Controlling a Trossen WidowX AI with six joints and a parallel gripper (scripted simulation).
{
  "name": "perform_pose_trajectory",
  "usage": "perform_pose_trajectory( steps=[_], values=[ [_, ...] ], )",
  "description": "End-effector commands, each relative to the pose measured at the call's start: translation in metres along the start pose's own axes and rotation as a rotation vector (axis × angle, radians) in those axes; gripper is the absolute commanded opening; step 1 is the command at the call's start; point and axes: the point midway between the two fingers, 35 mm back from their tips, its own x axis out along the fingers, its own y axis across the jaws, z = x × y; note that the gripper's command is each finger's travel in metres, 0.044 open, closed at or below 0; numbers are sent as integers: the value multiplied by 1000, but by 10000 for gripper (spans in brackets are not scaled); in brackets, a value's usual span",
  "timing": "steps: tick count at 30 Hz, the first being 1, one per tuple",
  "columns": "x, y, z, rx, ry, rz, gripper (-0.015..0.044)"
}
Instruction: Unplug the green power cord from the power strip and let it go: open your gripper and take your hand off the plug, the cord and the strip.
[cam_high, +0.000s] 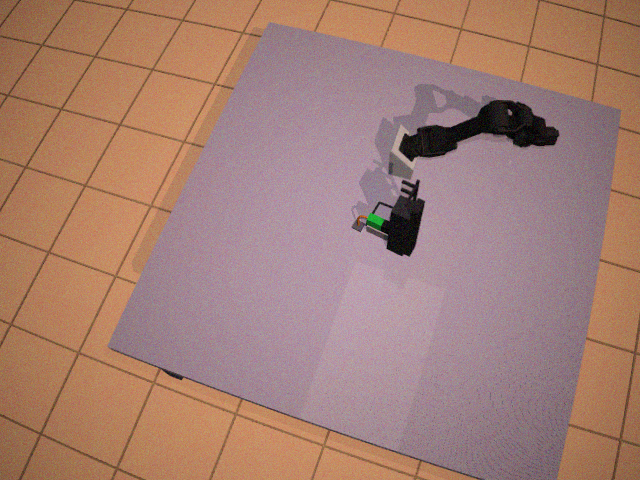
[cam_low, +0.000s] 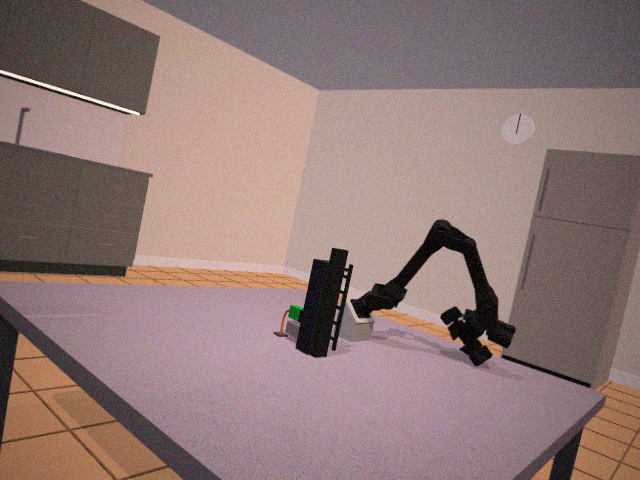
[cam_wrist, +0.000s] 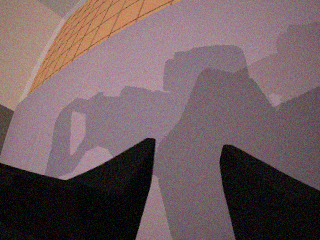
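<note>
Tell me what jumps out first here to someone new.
The green plug stands out as the one bright thing, seated on the grey power strip beside a tall black block mid-table. The black arm folds away from it, its pincer low over the purple table near the far edge, partly closed with nothing between its fingers.
</note>
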Motion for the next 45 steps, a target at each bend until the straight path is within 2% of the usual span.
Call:
perform_pose_trajectory(
  steps=[1, 13, 24, 30, 45],
  values=[
    [-23, -29, -4, -60, 12, -137, 160],
    [-96, -92, -28, -188, 128, -486, 160],
    [-186, -129, -57, -247, 312, -798, 160],
    [-235, -138, -93, -97, 398, -940, 160],
    [-321, -124, -207, 483, 433, -1188, 160]
  ],
)
